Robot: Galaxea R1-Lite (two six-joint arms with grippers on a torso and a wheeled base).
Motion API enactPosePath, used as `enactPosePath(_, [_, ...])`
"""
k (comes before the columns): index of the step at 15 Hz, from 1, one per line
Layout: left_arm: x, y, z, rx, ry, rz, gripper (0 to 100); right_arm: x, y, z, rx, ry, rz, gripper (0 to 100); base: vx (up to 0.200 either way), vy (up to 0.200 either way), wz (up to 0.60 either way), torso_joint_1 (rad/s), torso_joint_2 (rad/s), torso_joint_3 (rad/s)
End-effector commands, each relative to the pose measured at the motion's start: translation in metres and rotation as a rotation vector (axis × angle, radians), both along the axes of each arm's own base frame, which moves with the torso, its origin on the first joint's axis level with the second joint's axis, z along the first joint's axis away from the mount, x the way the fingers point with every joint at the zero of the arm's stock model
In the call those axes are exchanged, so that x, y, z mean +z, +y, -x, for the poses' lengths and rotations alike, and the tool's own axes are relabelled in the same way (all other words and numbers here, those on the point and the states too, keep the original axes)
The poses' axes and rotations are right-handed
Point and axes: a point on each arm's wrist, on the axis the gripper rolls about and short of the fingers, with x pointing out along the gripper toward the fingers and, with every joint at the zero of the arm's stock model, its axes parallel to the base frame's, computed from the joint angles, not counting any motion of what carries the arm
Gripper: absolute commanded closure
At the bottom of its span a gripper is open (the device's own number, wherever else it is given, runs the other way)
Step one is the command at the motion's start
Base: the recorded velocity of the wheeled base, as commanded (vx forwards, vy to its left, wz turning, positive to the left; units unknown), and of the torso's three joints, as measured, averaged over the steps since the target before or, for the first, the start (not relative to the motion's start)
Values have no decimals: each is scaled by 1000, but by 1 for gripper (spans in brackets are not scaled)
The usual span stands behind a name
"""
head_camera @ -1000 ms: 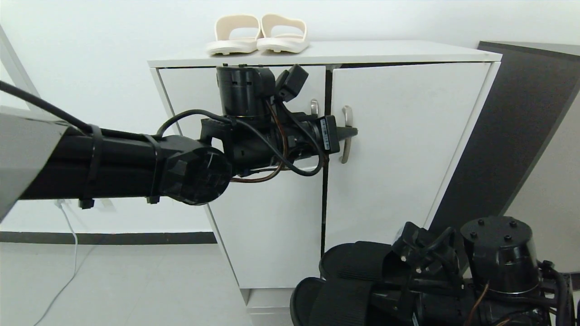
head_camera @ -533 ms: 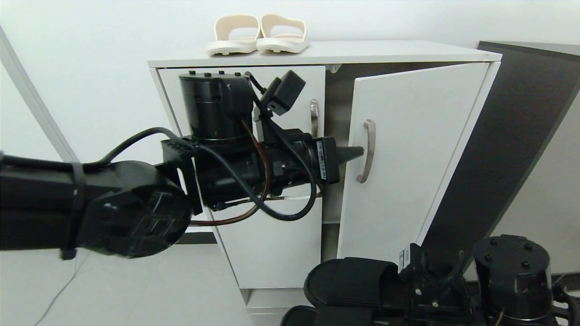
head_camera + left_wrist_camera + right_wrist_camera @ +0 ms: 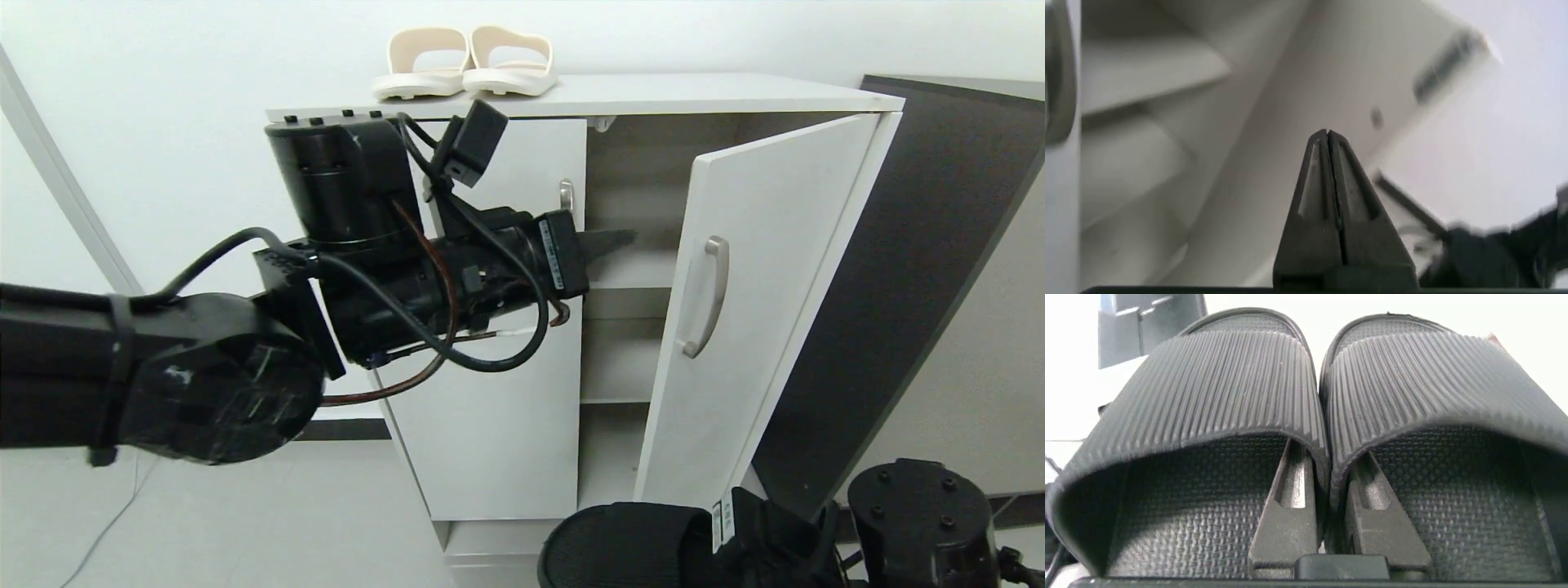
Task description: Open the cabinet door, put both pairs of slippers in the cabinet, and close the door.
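2 pairs of slippers: 1 beige pair [image 3: 465,61] and 1 black pair [image 3: 629,543].
Beige pair: 2 slippers side by side, touching each other, on top of the cabinet [image 3: 735,91], toward its left end.
Black pair: 2 slippers held side by side, low in front of the cabinet, near the bottom of the open door. The right wrist view shows 2 ribbed straps, 1 per slipper.
Right gripper [image 3: 1329,457]: clamps the black pair. 1 finger goes inside each slipper, and the 2 inner side walls are pressed between the fingers.
Left gripper [image 3: 616,241]: the 2 fingers [image 3: 1315,204] are pressed together along their whole length, w/ nothing between them. The tip is in front of the cabinet opening, between the 2 doors, apart from both handles.
Doors: 2. The left door [image 3: 490,425] is shut. The right door [image 3: 759,269] stands open, swung out to the right.
Handles: 2, metal, upright, 1 per door. The left handle [image 3: 566,193] is just above the left gripper; the right handle [image 3: 706,296] is on the open door.
Shelves: 2 boards [image 3: 633,278] seen in the opening, 1 above the other.
Beside: 1 dark panel [image 3: 939,245] just right of the cabinet.
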Motion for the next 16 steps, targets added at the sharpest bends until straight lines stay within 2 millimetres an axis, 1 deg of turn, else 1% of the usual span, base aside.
enactPosePath(1, [-24, -25, -33, 5, 33, 7, 100, -3, -1, 2, 6, 7, 14, 100, 0, 0, 0, 0, 0, 0])
enactPosePath(3, [-28, -31, -41, 5, 42, 2, 100, -5, 0, 5, 20, 12, 21, 100, 0, 0, 0, 0, 0, 0])
enactPosePath(5, [-31, -30, -47, 26, 46, 2, 100, -7, 0, 8, 31, 16, 27, 100, -200, 0, 0, 2, 2, 0])
enactPosePath(8, [-38, -34, -51, 29, 57, -8, 100, -8, 0, 11, 49, 9, 37, 100, -200, 0, 0, 2, 2, 2])
enactPosePath(10, [-40, -50, -40, -18, 55, -12, 100, -10, -1, 13, 59, -1, 47, 100, -200, 0, 0, -5, 0, 5])
enactPosePath(11, [-42, -70, -22, -83, 43, -21, 100, -11, -1, 14, 64, -3, 50, 100, -200, 0, 0, -2, -2, -2])
enactPosePath(12, [-42, -78, -12, -107, 30, -26, 100, -11, -1, 14, 64, -3, 50, 100, -200, 0, 0, 2, 2, 2])
enactPosePath(14, [-39, -78, -10, -80, -1, -4, 100, -11, -1, 14, 66, -3, 50, 100, 0, 0, 0, 0, 0, 0])
enactPosePath(16, [-39, -73, -16, -29, -7, 6, 100, -10, -1, 14, 66, -6, 47, 100, 0, 0, 0, 0, 0, 0])
